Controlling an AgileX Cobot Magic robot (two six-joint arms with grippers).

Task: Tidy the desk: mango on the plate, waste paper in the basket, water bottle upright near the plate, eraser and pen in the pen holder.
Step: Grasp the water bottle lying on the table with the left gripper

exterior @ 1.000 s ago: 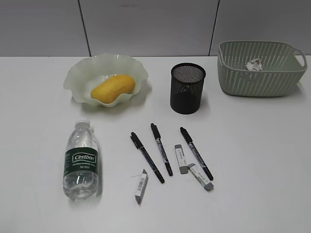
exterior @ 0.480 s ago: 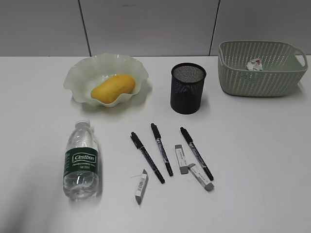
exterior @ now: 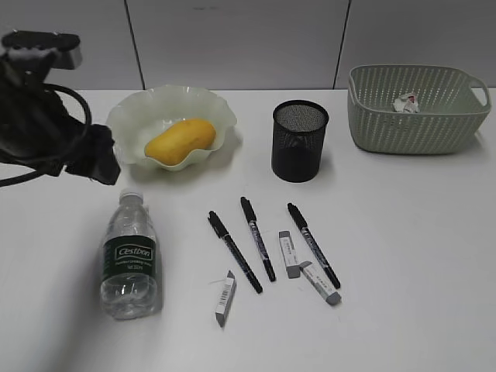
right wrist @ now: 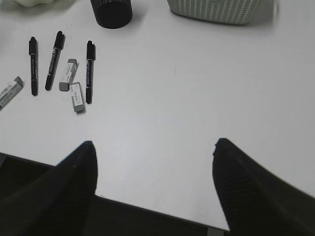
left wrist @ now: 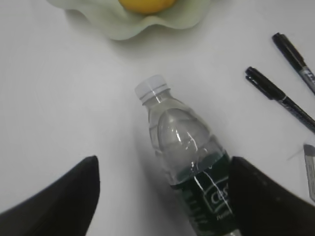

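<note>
— Water bottle: where is it?
— Lying flat on the white surface, cap toward the plate.
— What changed?
— The left claw has entered, spread wide above it; the right claw also gapes, empty. Grey wall panels behind.

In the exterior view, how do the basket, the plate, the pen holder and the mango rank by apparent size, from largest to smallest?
1. The basket and the plate: they look about equally large, so I do not rank them against each other.
2. The pen holder.
3. The mango.
</note>
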